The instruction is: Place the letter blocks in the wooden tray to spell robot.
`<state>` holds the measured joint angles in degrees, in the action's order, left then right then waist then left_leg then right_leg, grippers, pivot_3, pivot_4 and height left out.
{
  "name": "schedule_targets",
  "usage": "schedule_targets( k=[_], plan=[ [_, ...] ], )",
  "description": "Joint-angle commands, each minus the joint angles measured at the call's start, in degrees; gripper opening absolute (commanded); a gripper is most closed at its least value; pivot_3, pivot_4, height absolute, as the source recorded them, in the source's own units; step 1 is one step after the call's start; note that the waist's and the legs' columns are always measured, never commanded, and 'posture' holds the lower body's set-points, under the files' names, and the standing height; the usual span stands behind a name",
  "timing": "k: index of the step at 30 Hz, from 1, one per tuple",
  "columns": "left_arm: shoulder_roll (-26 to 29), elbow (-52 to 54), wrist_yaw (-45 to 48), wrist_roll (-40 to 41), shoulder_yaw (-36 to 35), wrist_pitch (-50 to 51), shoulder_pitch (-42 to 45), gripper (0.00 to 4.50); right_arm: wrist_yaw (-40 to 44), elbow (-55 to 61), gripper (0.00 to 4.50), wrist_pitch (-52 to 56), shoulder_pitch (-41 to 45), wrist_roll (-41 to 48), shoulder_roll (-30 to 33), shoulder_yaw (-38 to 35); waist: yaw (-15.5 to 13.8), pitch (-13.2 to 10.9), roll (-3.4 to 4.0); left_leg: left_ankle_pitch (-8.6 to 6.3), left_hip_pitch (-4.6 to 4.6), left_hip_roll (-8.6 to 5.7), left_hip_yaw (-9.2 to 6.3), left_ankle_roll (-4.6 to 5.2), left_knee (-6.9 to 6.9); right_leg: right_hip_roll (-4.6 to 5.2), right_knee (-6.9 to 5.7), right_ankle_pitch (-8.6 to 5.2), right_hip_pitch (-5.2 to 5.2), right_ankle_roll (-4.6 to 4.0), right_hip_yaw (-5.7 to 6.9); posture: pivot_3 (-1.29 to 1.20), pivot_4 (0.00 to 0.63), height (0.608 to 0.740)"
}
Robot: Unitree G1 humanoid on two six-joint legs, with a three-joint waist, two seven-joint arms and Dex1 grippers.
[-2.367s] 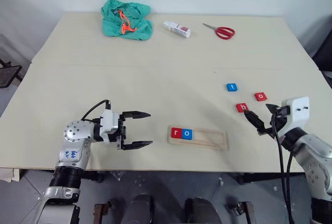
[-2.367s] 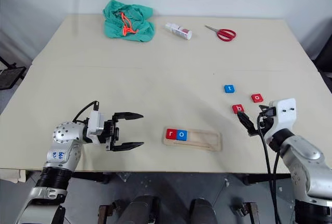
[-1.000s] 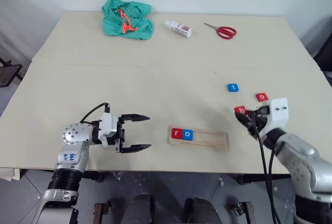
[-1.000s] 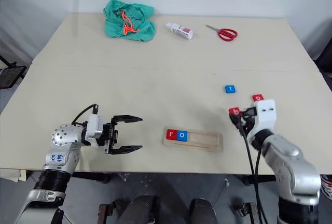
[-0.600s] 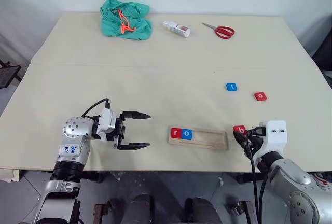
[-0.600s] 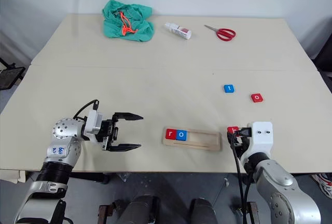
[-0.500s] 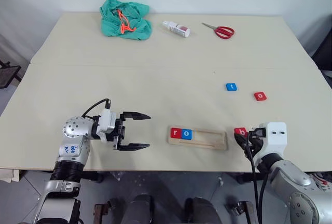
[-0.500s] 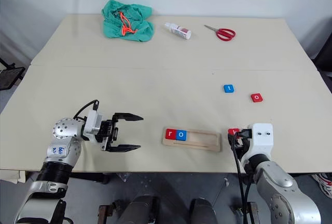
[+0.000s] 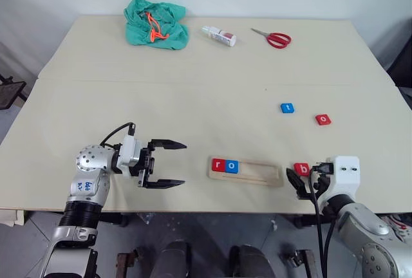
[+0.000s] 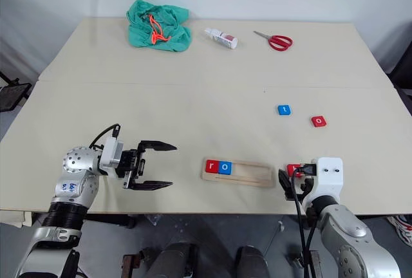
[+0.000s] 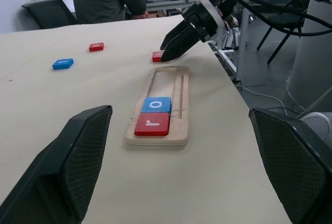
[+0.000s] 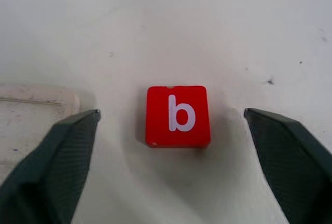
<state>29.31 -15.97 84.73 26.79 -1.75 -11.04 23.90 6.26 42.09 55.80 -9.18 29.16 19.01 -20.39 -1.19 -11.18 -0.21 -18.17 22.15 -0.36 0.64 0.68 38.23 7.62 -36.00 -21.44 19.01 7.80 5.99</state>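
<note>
Lying flat on the table: red "b" block (image 12: 178, 115), between the spread fingers of the right gripper (image 12: 171, 172), touching neither finger.
Right gripper: released, fingers wide apart, low over the near table edge, pointing forward past the tray's right end.
Wooden tray (image 9: 246, 171): just left of the right gripper, its rounded corner beside the left-hand finger; well to the right of the left gripper.
In the tray: red "r" block (image 9: 219, 165) at the left end, blue "o" block (image 9: 232, 166) touching it on the right; remaining slot bare.
Red "b" block, relative to tray: just off the tray's right end, not in it.
Blue "t" block (image 9: 287, 107): ahead of the right gripper, farther onto the table.
Red "o" block (image 9: 323, 120): ahead of the right gripper, right of the blue "t" block and apart from it.
Left gripper (image 9: 172, 163): open, empty, fingers level and pointing toward the tray's left end, clear of it.
Far edge of table: green cloth (image 9: 156, 22), small white bottle (image 9: 219, 35), red-handled scissors (image 9: 273, 38).
</note>
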Motion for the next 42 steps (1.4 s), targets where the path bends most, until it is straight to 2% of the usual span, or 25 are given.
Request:
schedule_targets(
  k=[1,6,11,17,21,26,30,38,42],
  plan=[
    [0.59,2.89,-0.88,1.24,-1.24,0.32,-1.07,4.50,9.00,0.06,4.47,-5.43,-1.06,0.23,7.32,-1.18,-0.02,0.00,0.00,0.00,0.00,-0.03,0.01,0.01,0.00,0.02,0.01,0.00,0.00,0.00,-0.02,0.00,0.150,0.740],
    [0.34,3.24,-1.62,1.12,-1.18,0.46,-1.11,4.50,24.51,-6.81,4.47,-13.11,-2.21,0.43,19.73,-2.75,-0.10,0.00,-0.01,0.00,-0.01,0.00,0.05,0.01,0.00,0.01,0.02,0.00,-0.02,0.00,-0.01,0.00,0.150,0.740],
    [0.43,3.73,-2.24,1.14,-1.35,0.23,-1.55,4.50,41.49,-17.39,4.47,-23.49,-1.31,-1.97,31.64,-1.03,-0.11,0.00,0.00,0.00,0.00,0.00,0.09,0.03,0.02,0.02,0.04,0.00,-0.02,0.00,0.01,0.00,0.150,0.740],
    [0.72,5.44,-3.15,1.10,-1.63,0.22,-3.26,4.50,56.76,-33.32,4.47,-36.59,8.34,-7.56,40.24,7.02,-0.03,0.00,-0.01,0.01,-0.01,0.03,0.10,0.04,0.04,0.01,0.08,0.00,-0.06,0.00,0.07,0.00,0.150,0.740],
    [0.87,7.26,-3.98,1.20,-1.67,0.42,-4.79,4.50,63.56,-42.29,4.47,-42.50,16.19,-11.06,41.81,12.98,0.01,0.00,-0.01,0.01,-0.01,0.03,0.10,0.04,0.05,0.03,0.10,0.00,-0.06,0.00,0.08,0.00,0.150,0.740],
    [1.73,9.78,-4.83,1.76,-2.39,0.76,-7.19,4.50,68.33,-51.12,4.47,-47.32,25.61,-14.84,40.58,19.09,-0.13,0.00,-0.01,0.01,0.02,0.03,0.05,0.04,0.11,0.05,0.10,0.00,-0.06,0.00,0.12,0.00,0.150,0.740],
    [2.61,11.19,-5.05,2.19,-3.30,0.96,-8.85,4.50,70.04,-55.07,4.47,-49.21,29.09,-17.08,39.83,21.92,-0.14,0.00,-0.01,0.01,0.08,0.03,-0.02,0.04,0.19,0.06,0.10,0.00,-0.07,0.00,0.17,0.00,0.150,0.740],
    [4.05,11.00,-5.31,2.34,-4.26,0.44,-9.57,4.50,70.76,-57.02,4.47,-49.94,30.58,-18.94,39.12,23.76,-0.12,-0.01,0.00,0.01,0.07,0.03,-0.01,0.04,0.23,0.06,0.10,0.00,-0.09,0.00,0.18,0.00,0.150,0.740],
    [3.95,10.53,-5.35,2.20,-4.21,0.28,-9.19,4.50,69.99,-56.58,3.23,-48.90,30.40,-18.66,38.62,23.45,-0.11,-0.01,0.00,0.01,0.07,0.04,-0.02,0.04,0.24,0.05,0.09,0.00,-0.09,0.00,0.18,0.00,0.150,0.740]
  ],
)
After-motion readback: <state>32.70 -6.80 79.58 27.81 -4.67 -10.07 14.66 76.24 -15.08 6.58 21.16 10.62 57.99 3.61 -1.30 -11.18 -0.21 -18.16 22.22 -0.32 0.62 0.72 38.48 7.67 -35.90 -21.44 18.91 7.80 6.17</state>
